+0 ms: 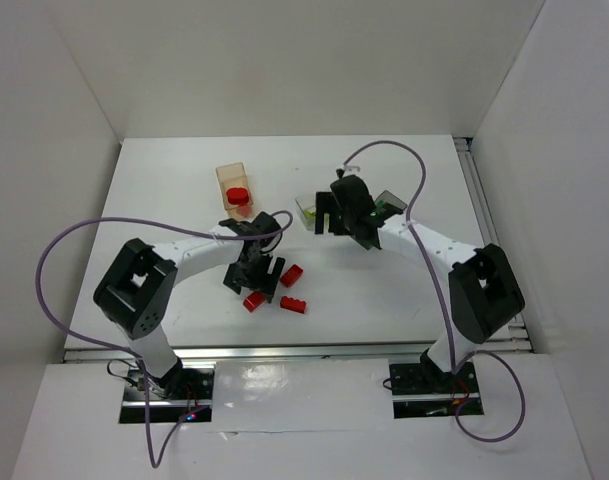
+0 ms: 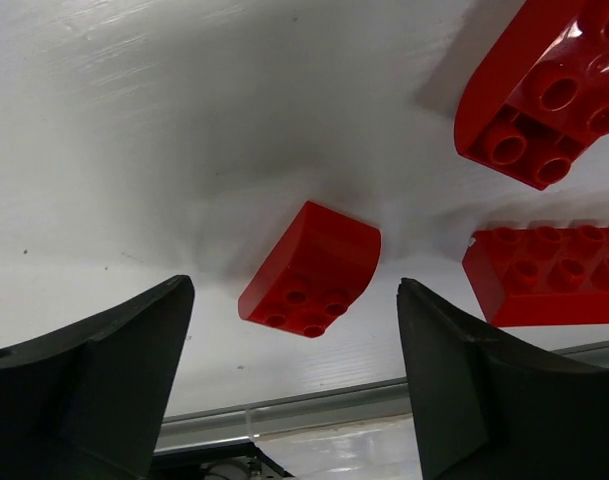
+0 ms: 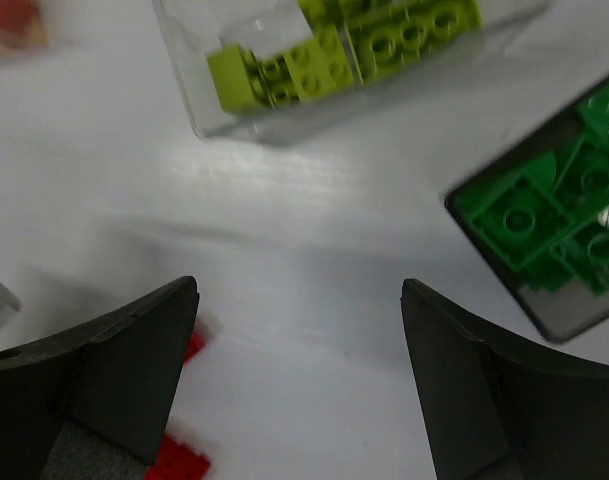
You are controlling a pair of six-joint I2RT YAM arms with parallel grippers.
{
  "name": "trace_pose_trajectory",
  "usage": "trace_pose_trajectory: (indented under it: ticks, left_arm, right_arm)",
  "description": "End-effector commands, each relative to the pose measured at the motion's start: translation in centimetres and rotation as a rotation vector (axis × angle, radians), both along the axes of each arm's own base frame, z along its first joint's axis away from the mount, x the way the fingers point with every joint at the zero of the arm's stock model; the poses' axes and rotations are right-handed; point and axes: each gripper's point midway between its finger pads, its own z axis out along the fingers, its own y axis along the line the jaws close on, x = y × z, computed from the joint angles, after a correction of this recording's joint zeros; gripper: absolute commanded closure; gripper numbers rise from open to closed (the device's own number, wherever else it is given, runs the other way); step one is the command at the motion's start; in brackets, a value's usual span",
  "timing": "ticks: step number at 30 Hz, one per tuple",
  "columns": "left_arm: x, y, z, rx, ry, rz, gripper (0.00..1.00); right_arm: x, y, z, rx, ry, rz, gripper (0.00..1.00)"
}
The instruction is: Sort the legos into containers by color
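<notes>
Legos [image 1: 291, 275] in red dot a white table [image 1: 384, 290] walled by white panels [image 1: 284, 60].

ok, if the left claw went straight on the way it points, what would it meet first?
Probably the curved red lego, lying dead centre ahead of the open left claw; depth is unclear, but nothing shows in between.

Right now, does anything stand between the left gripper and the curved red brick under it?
Nothing visible does. The left gripper hangs open, its fingers either side of the curved red brick. A long red brick and a rounded red brick lie off to one side, apart from it.
</notes>
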Motion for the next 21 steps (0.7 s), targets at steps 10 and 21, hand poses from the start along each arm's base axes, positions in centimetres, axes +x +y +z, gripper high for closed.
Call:
trace_pose_trajectory:
  ticks: [10, 21]
  left_arm:
    - [1.1, 0.4, 0.4, -0.023, -0.003, 0.055, 0.59]
    - [10.4, 4.5, 8.0, -0.077, -0.19, 0.238, 0.77]
  right_arm:
    - [-6.2, 1.7, -2.4, 0.16, 0.228, 0.038, 0.12]
    - [-8.2, 6.7, -3.7, 0.161, 0.274, 0.098, 0.13]
